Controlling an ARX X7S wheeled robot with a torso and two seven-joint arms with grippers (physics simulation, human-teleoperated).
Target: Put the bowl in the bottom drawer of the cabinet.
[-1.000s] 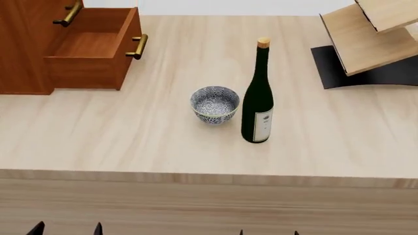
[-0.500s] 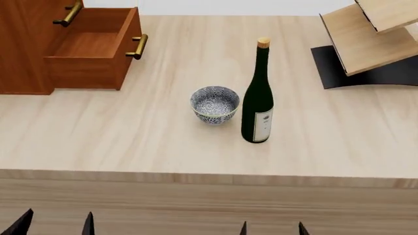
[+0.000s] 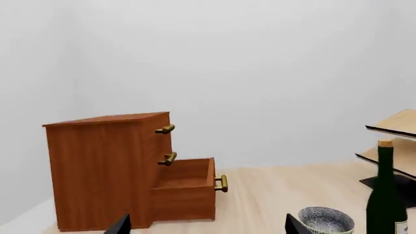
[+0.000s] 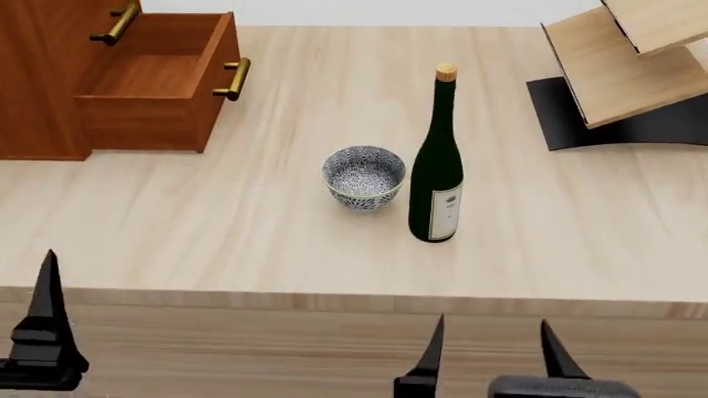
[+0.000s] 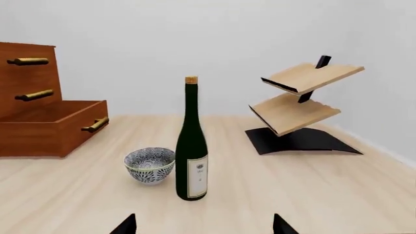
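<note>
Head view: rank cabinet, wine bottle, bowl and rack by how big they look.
1. Cabinet, cropped by the frame.
2. Rack, also cropped; order against cabinet unsure.
3. Wine bottle.
4. Bowl.

Bright, even, shadowless light; sharp, undistorted renders throughout.

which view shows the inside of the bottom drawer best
The head view: it looks down into the open bottom drawer, showing its bare floor. The left wrist view sees its side wall and only part of the inside; the right wrist view shows its outer side, top edge and handle.
</note>
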